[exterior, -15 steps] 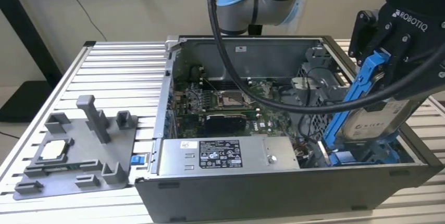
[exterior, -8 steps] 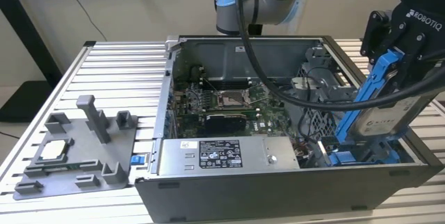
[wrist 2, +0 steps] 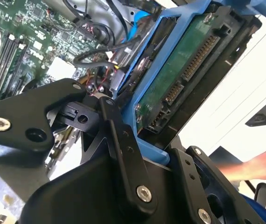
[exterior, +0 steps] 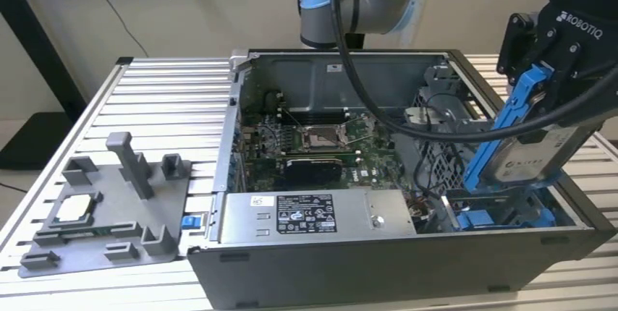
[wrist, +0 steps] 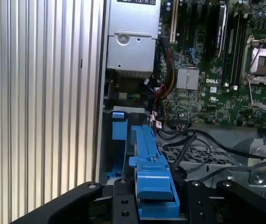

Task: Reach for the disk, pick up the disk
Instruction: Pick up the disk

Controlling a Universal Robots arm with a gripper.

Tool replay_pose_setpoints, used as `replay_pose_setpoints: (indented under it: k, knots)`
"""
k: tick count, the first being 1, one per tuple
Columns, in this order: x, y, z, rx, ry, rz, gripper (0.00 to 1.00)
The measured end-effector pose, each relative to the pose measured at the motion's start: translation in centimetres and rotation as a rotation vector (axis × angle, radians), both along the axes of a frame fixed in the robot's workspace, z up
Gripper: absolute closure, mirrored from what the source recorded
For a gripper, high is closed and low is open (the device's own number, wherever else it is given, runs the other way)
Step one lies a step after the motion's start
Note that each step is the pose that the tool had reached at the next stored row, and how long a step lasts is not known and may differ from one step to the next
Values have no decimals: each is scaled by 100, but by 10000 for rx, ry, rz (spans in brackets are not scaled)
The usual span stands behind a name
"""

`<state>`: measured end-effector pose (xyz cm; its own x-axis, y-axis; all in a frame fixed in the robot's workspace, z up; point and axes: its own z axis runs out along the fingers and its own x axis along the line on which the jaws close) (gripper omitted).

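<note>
The black robotic gripper (exterior: 540,72) is pinching the disk (exterior: 526,148), a rectangular silver-metal hard drive with a white label clipped in a blue plastic frame, and is holding it upright above the open grey metal computer case (exterior: 386,267), over the end of the case at the exterior view's right. In the second wrist view the gripper's black fingers (wrist 2: 123,140) are clamping the frame's edge, with the drive's green circuit board (wrist 2: 179,74) facing out. In the first wrist view the blue frame (wrist: 151,177) is sitting between the fingers.

Inside the case, black cables (exterior: 435,134) are looping just beside the raised disk, and a thick black cable from the arm is hanging across the case's middle. The green motherboard (exterior: 309,145) is lying on the case floor, and the grey labelled power-supply box (exterior: 314,217) is sitting against the near wall. Beyond the case's left wall in the exterior view, a grey plastic fixture (exterior: 106,210) is resting on the ribbed aluminium table (exterior: 164,101), carrying a small flat square silver chip (exterior: 77,210). A person's hand (wrist 2: 259,165) is showing in the second wrist view, well apart from the case.
</note>
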<state>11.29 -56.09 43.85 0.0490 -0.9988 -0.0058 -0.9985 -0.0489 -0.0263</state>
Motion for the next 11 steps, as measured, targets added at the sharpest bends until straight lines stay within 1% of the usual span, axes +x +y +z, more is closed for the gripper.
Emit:
replay_pose_setpoints:
  k: [2,11]
  knots:
    - [9,12,-5,4,0,0,100]
    - [34,13,-7,2,0,-3,100]
